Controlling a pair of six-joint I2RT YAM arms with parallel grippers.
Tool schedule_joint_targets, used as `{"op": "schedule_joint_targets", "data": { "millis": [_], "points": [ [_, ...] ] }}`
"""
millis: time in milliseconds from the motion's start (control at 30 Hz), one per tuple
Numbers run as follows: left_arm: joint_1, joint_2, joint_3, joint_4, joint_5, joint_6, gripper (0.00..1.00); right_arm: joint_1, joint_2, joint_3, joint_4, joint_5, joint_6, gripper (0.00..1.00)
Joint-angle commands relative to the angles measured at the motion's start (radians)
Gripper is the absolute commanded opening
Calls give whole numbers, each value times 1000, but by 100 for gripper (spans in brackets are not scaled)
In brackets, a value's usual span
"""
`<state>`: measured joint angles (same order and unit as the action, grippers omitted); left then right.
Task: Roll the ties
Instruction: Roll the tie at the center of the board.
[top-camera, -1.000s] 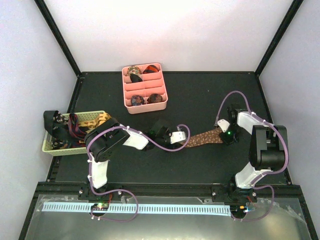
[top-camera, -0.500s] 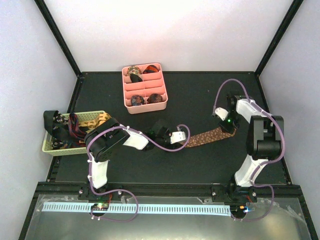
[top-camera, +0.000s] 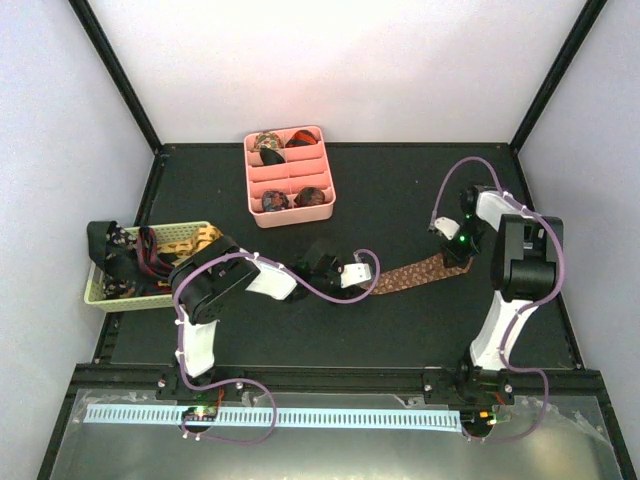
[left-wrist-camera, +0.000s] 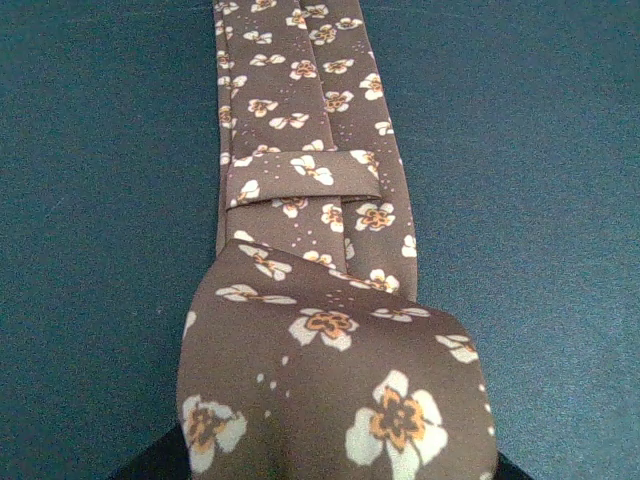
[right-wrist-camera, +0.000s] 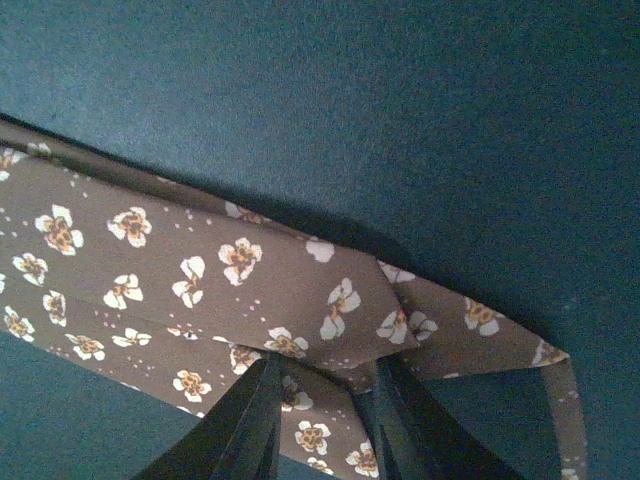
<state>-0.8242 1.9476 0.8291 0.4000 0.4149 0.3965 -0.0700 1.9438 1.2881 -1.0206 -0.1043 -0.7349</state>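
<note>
Black desk (top-camera: 400, 190) | we saw left pincer (top-camera: 367, 284) clenched on brown floral tie (top-camera: 415, 272), probably anchoring the roll | right pincer (right-wrist-camera: 325, 380) parted over far end, gripping nothing

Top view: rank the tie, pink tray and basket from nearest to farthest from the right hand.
1. The tie, its end right at the right hand.
2. The pink tray, far side, left of centre.
3. The basket, at the left edge.
</note>
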Motion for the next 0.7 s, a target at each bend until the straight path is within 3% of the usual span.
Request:
{"op": "schedule_joint_targets", "data": {
  "millis": [0, 400, 667],
  "points": [
    [8, 53, -46, -179, -74, 19, 25, -42, 2, -73, -47, 41, -13, 27],
    [8, 60, -13, -176, -21, 98, 25, -100, -146, -324, -39, 62, 4, 27],
    [10, 59, -21, -188, -12, 104, 25, -131, -150, -88, -70, -62, 76, 32]
  ]
}}
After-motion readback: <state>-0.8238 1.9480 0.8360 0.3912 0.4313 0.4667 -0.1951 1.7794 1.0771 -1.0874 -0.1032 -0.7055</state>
